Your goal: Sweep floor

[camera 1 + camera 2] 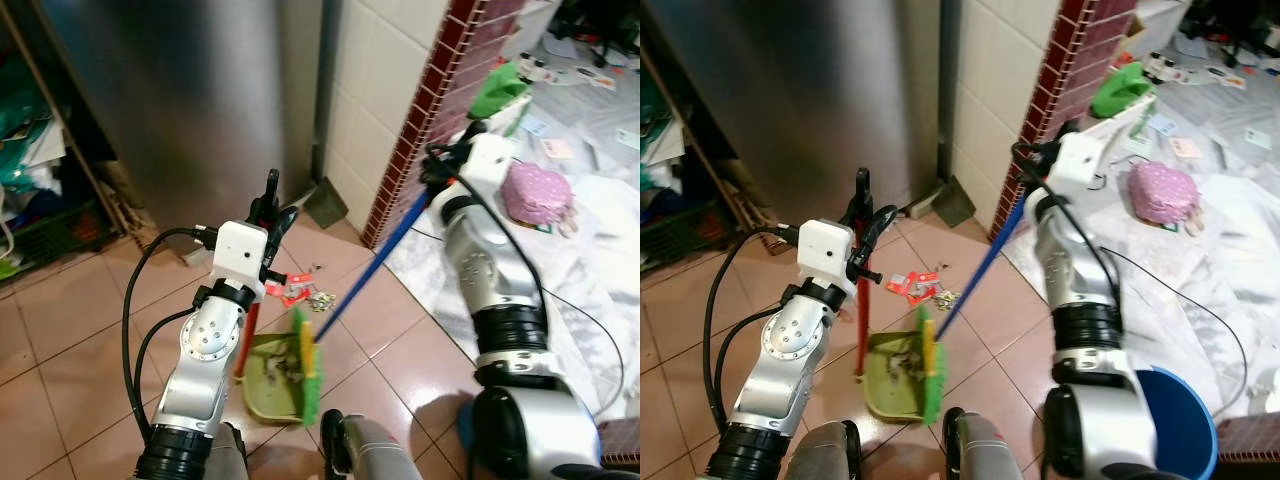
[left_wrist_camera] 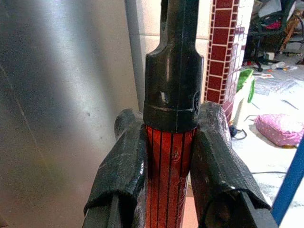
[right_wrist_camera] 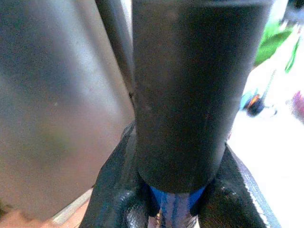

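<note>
A green dustpan (image 1: 268, 388) lies on the tiled floor in front of me, with bits of dirt in it. My left gripper (image 1: 268, 205) is shut on its upright red handle (image 2: 170, 175), just below the black end cap (image 2: 173, 71). The green broom head (image 1: 309, 362) stands at the dustpan's right side. Its blue handle (image 1: 372, 272) slants up to my right gripper (image 1: 437, 165), which is shut on it below a black cap (image 3: 180, 95). A red wrapper (image 1: 288, 290) and small scraps (image 1: 321, 300) lie on the floor just beyond the dustpan.
A steel fridge (image 1: 200, 90) rises straight ahead, with a cluttered shelf (image 1: 30, 180) to its left. A white tiled wall and a dark red brick column (image 1: 430, 110) stand to the right. Past it, a pink bag (image 1: 535, 192) sits on white sheeting (image 1: 590, 260). A blue bucket (image 1: 1180, 420) is by my right side.
</note>
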